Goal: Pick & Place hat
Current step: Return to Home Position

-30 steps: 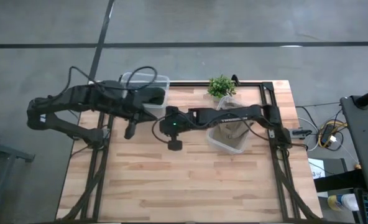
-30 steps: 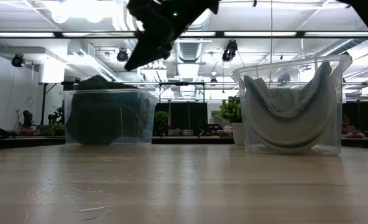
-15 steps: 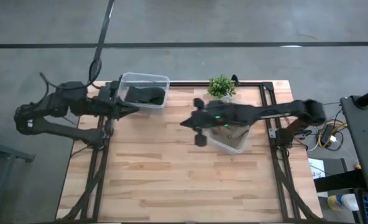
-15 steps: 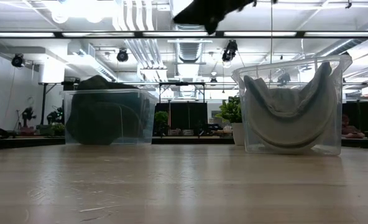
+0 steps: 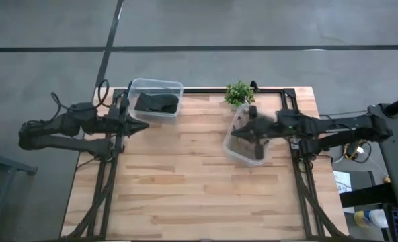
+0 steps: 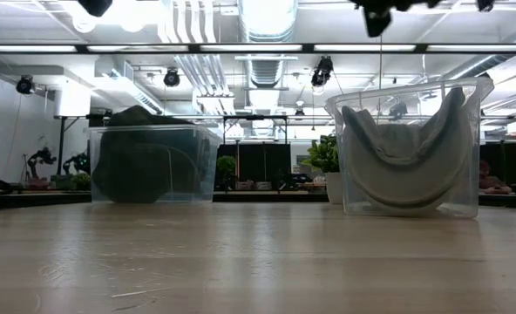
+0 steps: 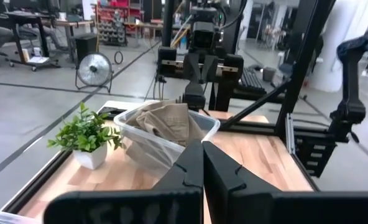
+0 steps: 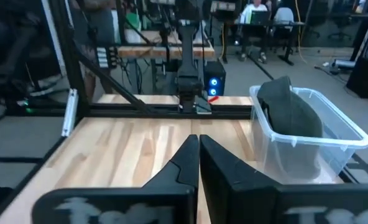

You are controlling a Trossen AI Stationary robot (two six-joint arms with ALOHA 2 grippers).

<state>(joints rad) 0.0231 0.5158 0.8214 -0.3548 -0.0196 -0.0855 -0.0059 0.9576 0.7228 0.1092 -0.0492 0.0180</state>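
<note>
Standing at the left edge of the worktop [image 5: 185, 188]: left gripper [image 5: 140, 125], fingers pressed together with nothing between them. It sits just beside the near side of the left bin and is clear of its contents.

Left bin [image 5: 156, 81]: transparent, at the far left corner of the worktop. It holds dark caps [image 5: 157, 103], how many cannot be told, with one crown rising a little above the rim.

Plant [image 5: 239, 93]: small and green in a white pot, on the far edge between the two bins.

Right bin [image 5: 236, 153]: transparent, near the right edge and set askew to it. It holds the brown cap [image 7: 168, 122], curled against the walls.

Right gripper [image 5: 236, 132]: fingers closed on nothing. It hangs above the right bin's left rim, high over the brown cap and not touching it.
</note>
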